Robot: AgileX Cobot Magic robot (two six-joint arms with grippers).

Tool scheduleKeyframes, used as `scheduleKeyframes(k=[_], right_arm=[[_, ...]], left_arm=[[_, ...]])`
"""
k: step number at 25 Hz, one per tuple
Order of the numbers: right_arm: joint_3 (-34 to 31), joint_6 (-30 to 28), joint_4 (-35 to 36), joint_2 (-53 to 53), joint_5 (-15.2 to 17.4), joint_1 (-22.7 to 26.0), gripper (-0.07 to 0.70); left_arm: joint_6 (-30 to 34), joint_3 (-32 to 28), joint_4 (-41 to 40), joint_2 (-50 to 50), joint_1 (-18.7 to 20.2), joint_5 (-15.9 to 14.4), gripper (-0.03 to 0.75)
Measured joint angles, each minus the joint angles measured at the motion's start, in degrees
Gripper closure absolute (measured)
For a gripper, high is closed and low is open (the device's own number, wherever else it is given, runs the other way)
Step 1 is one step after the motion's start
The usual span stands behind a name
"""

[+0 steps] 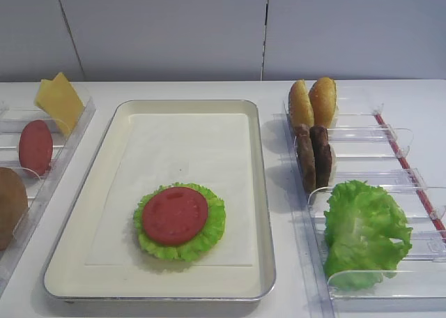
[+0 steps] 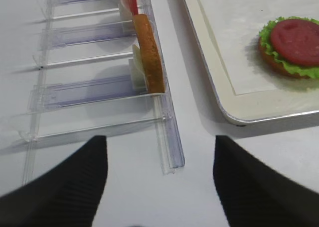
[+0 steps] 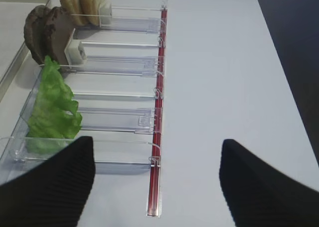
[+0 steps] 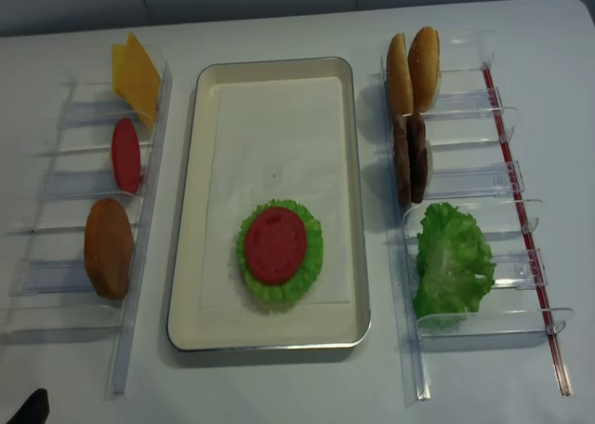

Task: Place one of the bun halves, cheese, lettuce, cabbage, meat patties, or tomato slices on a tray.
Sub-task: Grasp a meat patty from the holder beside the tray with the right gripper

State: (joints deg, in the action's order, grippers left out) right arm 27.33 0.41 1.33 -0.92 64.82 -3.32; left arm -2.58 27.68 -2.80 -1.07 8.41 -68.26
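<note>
A bun half (image 2: 279, 67) is lying mostly hidden under lettuce (image 1: 182, 224) and a tomato slice (image 1: 175, 215) on the tray (image 1: 265, 192). Both grippers, left (image 2: 160, 179) and right (image 3: 157, 179), are hovering over the surface with jaws apart, gripping nothing.

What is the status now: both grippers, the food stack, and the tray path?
Left gripper open, empty, beside the left rack. Right gripper open, empty. Red round tomato slice on frilly green lettuce in cream metal tray. Nothing blocking.

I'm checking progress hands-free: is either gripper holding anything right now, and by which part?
Nothing is held. The right gripper and the left gripper both stand open over bare table, with nothing between the fingers.
</note>
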Motion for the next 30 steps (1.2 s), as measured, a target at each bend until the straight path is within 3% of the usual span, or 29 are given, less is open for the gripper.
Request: scheduleKeyframes(k=[11, 17, 30], right_arm=[[0.0, -0.4, 0.3, 0.0, 0.0, 0.0, 0.09], [1.5, -10.1, 5.7, 3.1, 0.1, 0.0, 0.09], [16.0, -30.0, 26.9, 30.8, 0.2, 0.0, 0.09]], left_arm=[[0.0, 0.0, 0.0, 0.0, 0.0, 0.0, 0.253], [0.0, 0.0, 0.0, 0.0, 0.0, 0.0, 0.253], [0.0, 0.0, 0.0, 0.0, 0.0, 0.0, 0.253]])
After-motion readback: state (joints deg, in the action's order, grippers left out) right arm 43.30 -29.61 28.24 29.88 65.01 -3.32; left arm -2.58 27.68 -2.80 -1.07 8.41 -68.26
